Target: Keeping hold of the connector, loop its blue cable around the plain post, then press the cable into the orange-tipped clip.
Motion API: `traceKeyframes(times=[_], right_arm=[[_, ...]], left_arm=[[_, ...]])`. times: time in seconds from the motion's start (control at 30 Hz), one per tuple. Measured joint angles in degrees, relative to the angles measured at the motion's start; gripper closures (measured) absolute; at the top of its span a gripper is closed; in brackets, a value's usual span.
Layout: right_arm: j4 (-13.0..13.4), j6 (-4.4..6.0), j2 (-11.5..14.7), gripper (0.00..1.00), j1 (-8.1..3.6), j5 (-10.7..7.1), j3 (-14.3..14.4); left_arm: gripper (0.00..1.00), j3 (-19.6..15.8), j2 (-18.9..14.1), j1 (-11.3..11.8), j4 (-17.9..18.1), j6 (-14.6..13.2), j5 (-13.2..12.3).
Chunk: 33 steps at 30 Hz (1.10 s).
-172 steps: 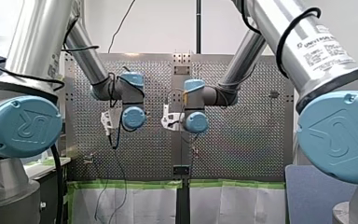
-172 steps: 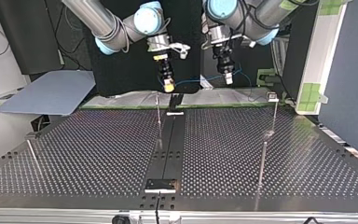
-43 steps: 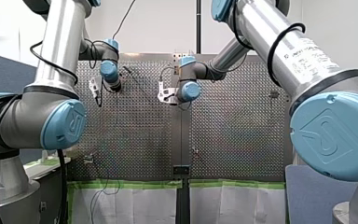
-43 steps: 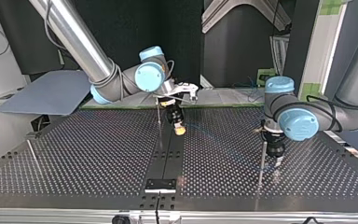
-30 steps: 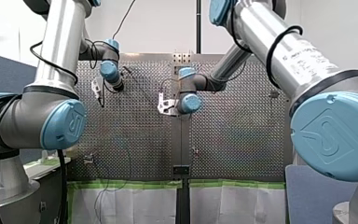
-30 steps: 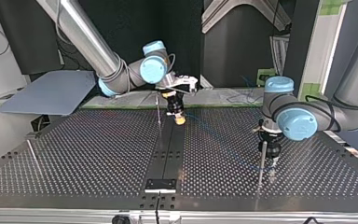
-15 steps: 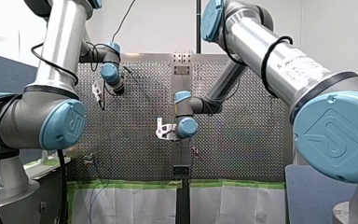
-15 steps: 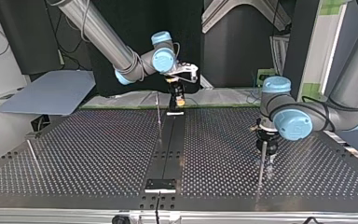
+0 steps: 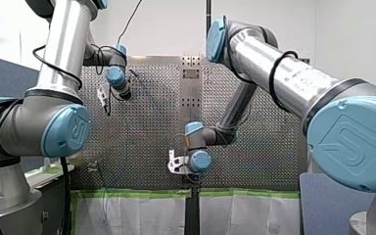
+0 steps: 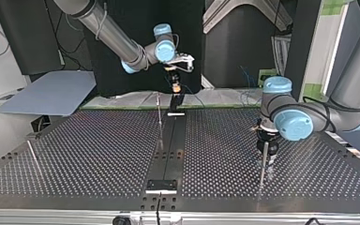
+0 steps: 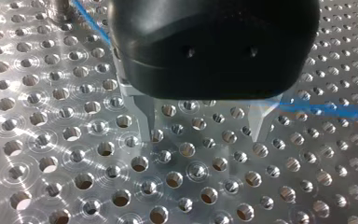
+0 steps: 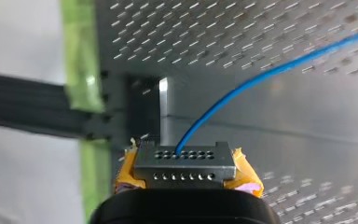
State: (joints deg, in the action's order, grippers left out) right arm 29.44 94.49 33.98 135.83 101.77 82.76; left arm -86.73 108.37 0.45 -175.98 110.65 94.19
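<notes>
Right wrist view: my right gripper [image 12: 185, 171] pinches the connector [image 12: 185, 160]. My left gripper [image 11: 204, 131] has fingers spread, empty. Looping the blue cable [image 12: 261, 77] and clipping it seem not yet done.

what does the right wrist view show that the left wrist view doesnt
Only the right wrist view: the grey connector clamped in my right gripper between yellow pads, and green tape along the table's edge. Only the left wrist view: my left gripper, its metal fingers open with nothing between them. Both: the blue cable and the perforated table.
</notes>
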Motion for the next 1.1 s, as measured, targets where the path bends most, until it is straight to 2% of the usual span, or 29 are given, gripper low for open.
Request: traceKeyframes(times=[0.17, 0.27, 0.43, 0.73, 0.93, 1.1], right_arm=[[2.62, 0.85, -2.56, 1.0, -0.62, 1.09, 2.15], [4.34, 1.39, -4.24, 1.0, -1.06, 2.33, 3.23], [7.09, 2.34, -6.96, 1.0, -2.14, 3.8, 4.58], [12.06, 3.56, -10.31, 1.0, -4.54, 4.05, 7.25], [13.55, 3.76, -12.89, 1.0, -5.75, 4.22, 7.62], [14.65, 3.79, -13.6, 1.0, -6.48, 4.82, 8.09]], left_arm=[[0.0, 0.0, -0.01, 0.01, -0.05, 0.12, 0.05], [0.0, 0.0, 0.0, 0.01, -0.07, 0.16, 0.06], [0.0, 0.0, 0.01, 0.0, -0.14, 0.17, 0.06], [0.0, 0.0, -0.01, -0.03, -0.17, 0.09, 0.07], [0.0, 0.0, 0.01, -0.01, -0.17, 0.09, 0.07], [0.0, 0.0, 0.01, -0.01, -0.17, 0.09, 0.07]])
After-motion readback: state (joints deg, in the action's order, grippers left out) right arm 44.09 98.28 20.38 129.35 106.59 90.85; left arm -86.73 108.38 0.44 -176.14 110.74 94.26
